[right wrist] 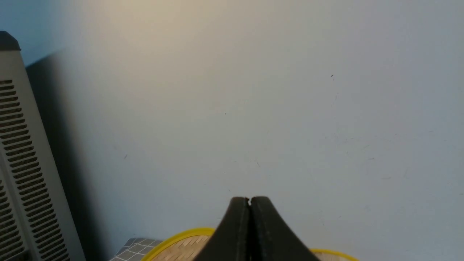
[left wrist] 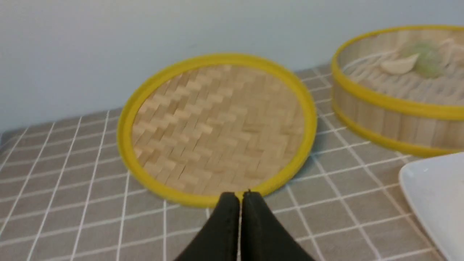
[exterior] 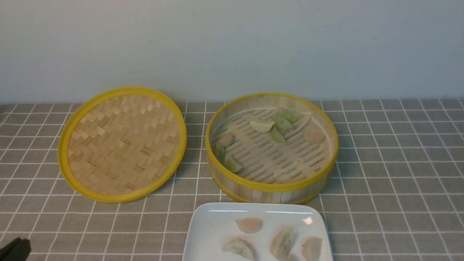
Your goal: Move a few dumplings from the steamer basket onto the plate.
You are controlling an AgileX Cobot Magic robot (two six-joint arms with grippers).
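Left claw is clenched, empty, low near the lid. Right claw is clenched, empty, raised toward the wall. Dumplings sit in the basket, ahead-right of the left claw; plate holds four.
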